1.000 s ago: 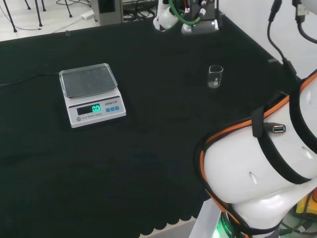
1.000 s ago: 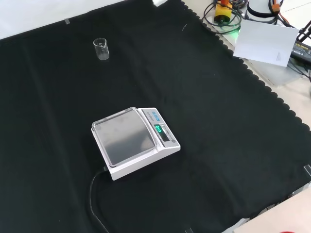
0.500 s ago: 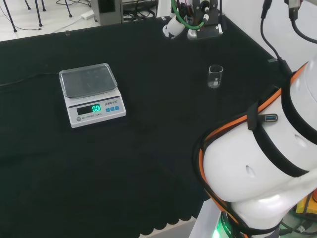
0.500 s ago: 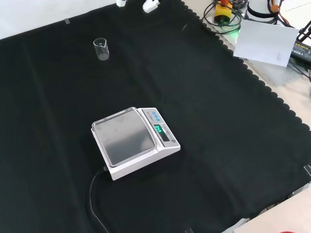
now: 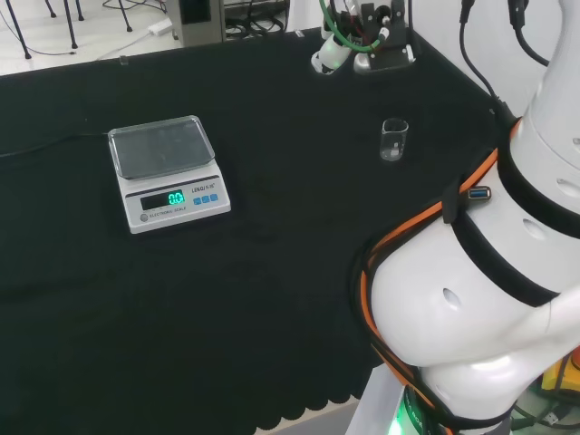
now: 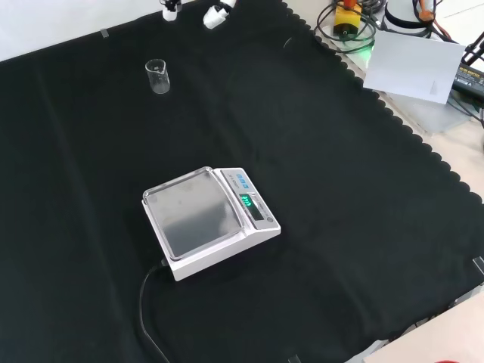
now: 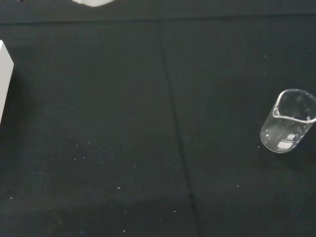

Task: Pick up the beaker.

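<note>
Clear glass beaker (image 5: 393,140) stands untouched near the cloth's far edge; approach it. Hand (image 6: 215,13) state: half open and empty.

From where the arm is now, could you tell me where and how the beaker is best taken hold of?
Probably around the side wall of the beaker, at mid-height. It stands upright and alone on the black cloth, open end up, away from the scale, so the robot hand can come in level and curl round it without tipping it.
</note>
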Available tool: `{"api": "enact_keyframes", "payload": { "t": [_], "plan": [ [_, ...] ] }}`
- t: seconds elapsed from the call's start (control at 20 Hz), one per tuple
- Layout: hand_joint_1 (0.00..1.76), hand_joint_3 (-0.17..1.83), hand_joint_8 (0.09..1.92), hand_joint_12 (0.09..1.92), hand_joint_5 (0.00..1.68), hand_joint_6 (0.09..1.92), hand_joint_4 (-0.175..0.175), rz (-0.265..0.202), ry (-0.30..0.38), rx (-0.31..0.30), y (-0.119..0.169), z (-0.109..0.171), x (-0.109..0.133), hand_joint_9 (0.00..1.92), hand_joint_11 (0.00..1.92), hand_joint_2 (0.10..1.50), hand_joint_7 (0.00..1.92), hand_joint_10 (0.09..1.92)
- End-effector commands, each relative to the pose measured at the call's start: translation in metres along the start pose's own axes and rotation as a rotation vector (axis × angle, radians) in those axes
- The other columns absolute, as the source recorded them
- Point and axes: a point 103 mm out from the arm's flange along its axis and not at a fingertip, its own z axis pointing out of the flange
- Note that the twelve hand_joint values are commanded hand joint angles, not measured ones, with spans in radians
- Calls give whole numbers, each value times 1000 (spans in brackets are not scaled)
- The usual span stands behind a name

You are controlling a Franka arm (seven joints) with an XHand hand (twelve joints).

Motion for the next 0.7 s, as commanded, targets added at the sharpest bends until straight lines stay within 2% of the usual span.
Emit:
{"api": "enact_keyframes", "payload": {
  "t": [0.05, 0.45, 0.55, 0.7],
  "plan": [
    [801, 653, 658, 1364, 450, 605, 1, 26, 55, 0, 20, 9, -25, 729, 294, 722, 521, 660],
    [808, 659, 663, 1362, 459, 618, -1, 69, 138, -13, 34, 24, -51, 738, 304, 718, 531, 663],
    [809, 661, 666, 1362, 467, 624, -3, 83, 121, -20, 35, 27, -55, 743, 309, 718, 537, 665],
    [810, 664, 672, 1359, 488, 639, -5, 98, 60, -9, 39, 30, -59, 758, 321, 717, 555, 667]
  ]
}}
